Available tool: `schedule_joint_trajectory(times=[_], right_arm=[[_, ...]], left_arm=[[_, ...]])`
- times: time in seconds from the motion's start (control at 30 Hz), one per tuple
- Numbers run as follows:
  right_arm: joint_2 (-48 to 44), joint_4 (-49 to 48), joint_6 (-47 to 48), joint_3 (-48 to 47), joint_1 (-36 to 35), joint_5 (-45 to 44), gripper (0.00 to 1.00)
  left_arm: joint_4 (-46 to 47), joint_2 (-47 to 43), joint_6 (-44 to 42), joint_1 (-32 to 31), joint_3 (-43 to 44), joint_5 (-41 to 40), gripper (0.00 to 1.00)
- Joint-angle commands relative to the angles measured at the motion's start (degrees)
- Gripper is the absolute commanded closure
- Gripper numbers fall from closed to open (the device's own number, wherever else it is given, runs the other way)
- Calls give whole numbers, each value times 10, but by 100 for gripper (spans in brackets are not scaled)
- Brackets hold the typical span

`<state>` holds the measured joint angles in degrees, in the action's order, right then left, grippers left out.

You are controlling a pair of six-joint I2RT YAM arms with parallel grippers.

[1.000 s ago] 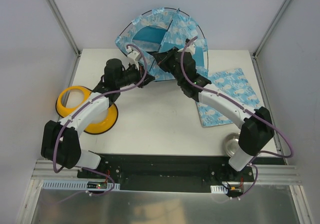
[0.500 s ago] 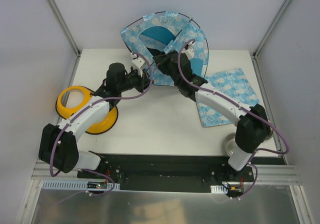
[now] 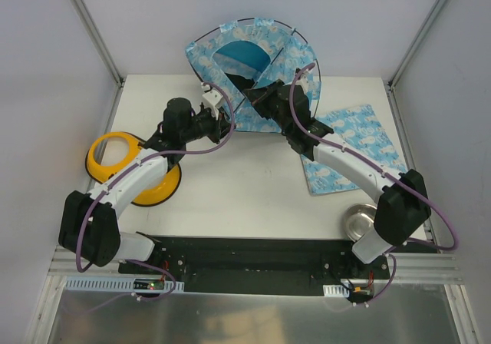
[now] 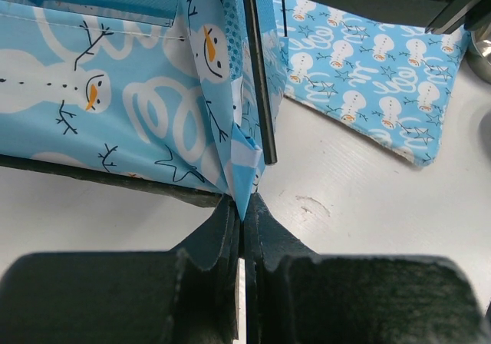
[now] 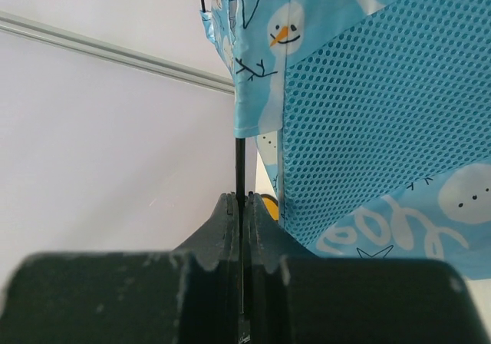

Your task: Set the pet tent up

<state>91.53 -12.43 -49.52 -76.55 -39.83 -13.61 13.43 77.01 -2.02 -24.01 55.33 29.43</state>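
Observation:
The pet tent [image 3: 230, 41], light blue snowman print with mesh panels, stands half raised at the table's far edge. My left gripper [image 3: 228, 116] is shut on a pointed fabric corner [image 4: 244, 183] at the tent's lower front edge, well above the table. A thin black pole [image 4: 257, 75] ends beside that corner. My right gripper [image 3: 255, 98] is shut on a thin black pole [image 5: 239, 167] in front of the tent's opening. In the right wrist view the print and mesh fabric [image 5: 368, 90] hangs just right of the pole. Another pole arches over the tent's top [image 3: 253, 19].
The flat blue print mat [image 3: 349, 148] lies right of the tent; it also shows in the left wrist view [image 4: 368, 75]. A yellow double bowl [image 3: 115, 156] sits at the left. A metal bowl [image 3: 359, 223] sits near the right arm's base. Enclosure walls stand close behind the tent.
The tent has shifted slightly since a second ago. My right gripper has shifted right with the pole, which now crosses the opening diagonally. My left gripper holds the same spot.

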Motion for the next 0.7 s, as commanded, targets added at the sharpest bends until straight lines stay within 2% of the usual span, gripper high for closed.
schedule_joint_trajectory(times=[0.0, 0.43, 0.67], right_arm=[[2, -63, 1, 3, 63, -119, 100], [11, -76, 11, 18, 66, -152, 100], [14, -59, -30, 11, 89, -110, 100]], left_arm=[[-82, -34, -1, -5, -17, 56, 100], [-89, -44, 1, -5, -22, 51, 100], [-97, -47, 7, -5, -27, 54, 100]])
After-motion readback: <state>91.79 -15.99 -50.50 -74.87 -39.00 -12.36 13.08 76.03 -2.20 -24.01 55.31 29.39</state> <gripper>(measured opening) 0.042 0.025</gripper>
